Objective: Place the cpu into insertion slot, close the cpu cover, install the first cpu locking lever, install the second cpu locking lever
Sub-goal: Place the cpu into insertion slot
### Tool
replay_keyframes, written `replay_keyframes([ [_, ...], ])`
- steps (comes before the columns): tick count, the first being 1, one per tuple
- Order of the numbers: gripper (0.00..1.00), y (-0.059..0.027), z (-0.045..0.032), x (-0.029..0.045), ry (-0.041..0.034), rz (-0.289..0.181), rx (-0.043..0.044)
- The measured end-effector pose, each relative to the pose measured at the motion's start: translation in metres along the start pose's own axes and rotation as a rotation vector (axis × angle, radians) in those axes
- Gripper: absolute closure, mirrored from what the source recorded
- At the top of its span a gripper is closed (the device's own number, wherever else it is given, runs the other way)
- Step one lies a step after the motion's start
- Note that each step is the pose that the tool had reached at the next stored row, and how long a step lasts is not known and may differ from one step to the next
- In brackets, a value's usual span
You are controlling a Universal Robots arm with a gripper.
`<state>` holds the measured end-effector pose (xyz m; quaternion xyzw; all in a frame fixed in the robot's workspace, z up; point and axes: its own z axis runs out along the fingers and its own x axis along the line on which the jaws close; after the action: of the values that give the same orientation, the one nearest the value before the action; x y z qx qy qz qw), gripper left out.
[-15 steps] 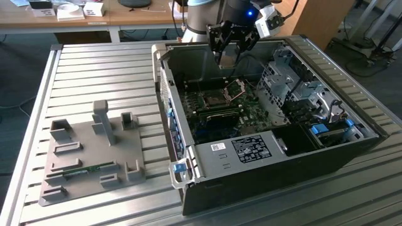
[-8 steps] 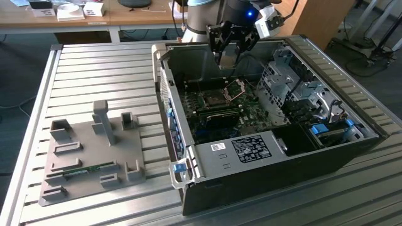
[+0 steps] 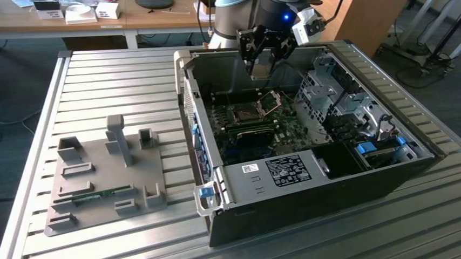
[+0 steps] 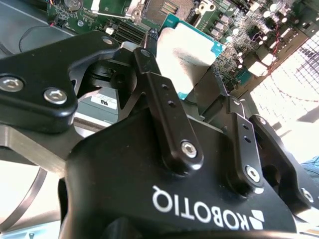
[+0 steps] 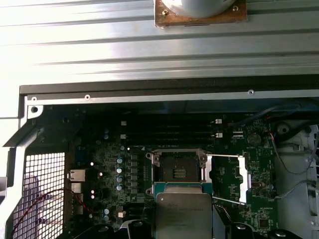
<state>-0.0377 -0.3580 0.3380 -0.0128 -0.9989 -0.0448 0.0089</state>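
Slot [image 3: 241,114] lies open on the board [image 3: 288,132]. Jaws, clamped on the cpu [image 5: 183,214], hold it flat above the slot, offset toward the case wall [image 3: 223,73]. Cover [image 3: 270,101] stands raised just beside the slot, at the exterior view's right.

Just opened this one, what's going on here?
A single robot arm's pincer is shut on the cpu, holding it in the air above the open computer case. On the green motherboard below, the insertion slot is empty and the cpu cover stands hinged open beside it. Nothing has been seated or closed yet.
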Motion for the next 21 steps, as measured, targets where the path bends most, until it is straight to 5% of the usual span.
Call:
replay_keyframes([
  [21, 0.46, -0.0007, 0.0076, -0.0002, 0.0, 0.0, 0.0004],
])
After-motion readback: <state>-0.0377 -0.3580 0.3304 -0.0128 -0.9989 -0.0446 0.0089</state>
